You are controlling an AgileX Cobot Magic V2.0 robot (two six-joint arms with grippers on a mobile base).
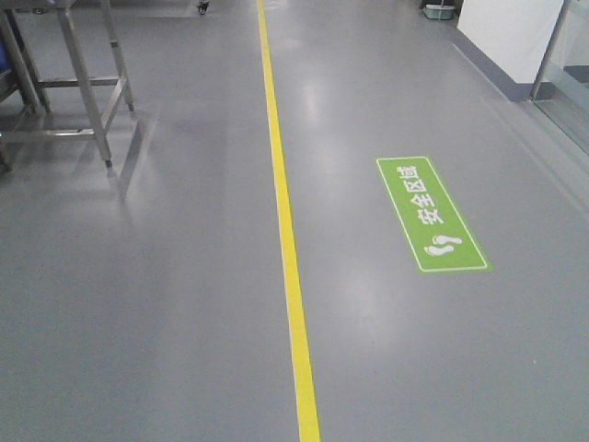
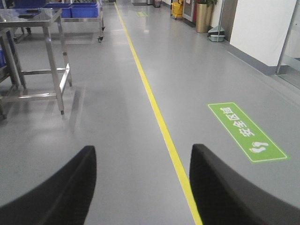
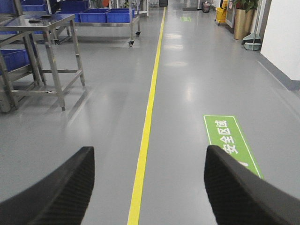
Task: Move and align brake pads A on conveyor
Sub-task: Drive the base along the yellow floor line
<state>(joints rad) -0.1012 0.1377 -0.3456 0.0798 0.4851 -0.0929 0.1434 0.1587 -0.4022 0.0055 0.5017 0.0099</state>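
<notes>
No brake pads and no conveyor belt show in any view; they are out of view. My left gripper [image 2: 143,152] is open and empty, its two black fingers wide apart over bare grey floor. My right gripper [image 3: 149,152] is also open and empty, its fingers spread wide over the floor with the yellow line between them. Neither gripper shows in the front view.
A yellow floor line [image 1: 287,230] runs straight ahead. A green safety-zone floor sign [image 1: 431,215] lies right of it. A stainless steel table [image 3: 44,28] stands at the left, with blue bins [image 3: 105,16] on a cart behind. A white wall [image 1: 515,37] is at the right.
</notes>
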